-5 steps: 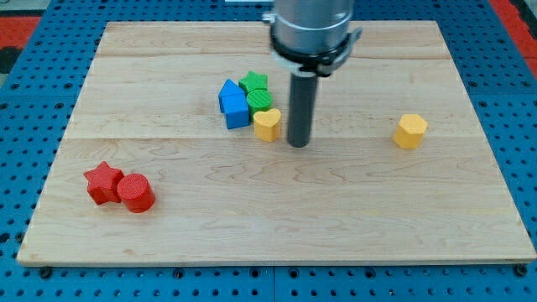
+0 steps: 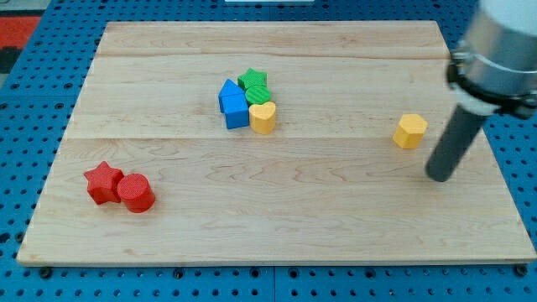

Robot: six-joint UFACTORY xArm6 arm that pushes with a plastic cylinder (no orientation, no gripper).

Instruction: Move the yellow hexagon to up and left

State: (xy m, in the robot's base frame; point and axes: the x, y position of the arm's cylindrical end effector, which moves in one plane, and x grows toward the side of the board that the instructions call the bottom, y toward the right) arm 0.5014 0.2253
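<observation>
The yellow hexagon (image 2: 410, 132) lies on the wooden board (image 2: 277, 210) at the view's right, alone. My tip (image 2: 438, 177) moves low over the board just below and to the right of the hexagon, a small gap apart from it. The rod slants up to the arm's body at the view's top right.
A cluster sits near the board's centre: a blue cube, a blue triangle, a green star (image 2: 253, 81), a green block (image 2: 259, 96) and a yellow heart (image 2: 263, 118). A red star (image 2: 103, 182) and a red cylinder (image 2: 135, 192) lie at the lower left.
My tip has swung from beside the yellow heart at the centre to the right, now below and right of the yellow hexagon. The yellow heart has moved slightly up and left.
</observation>
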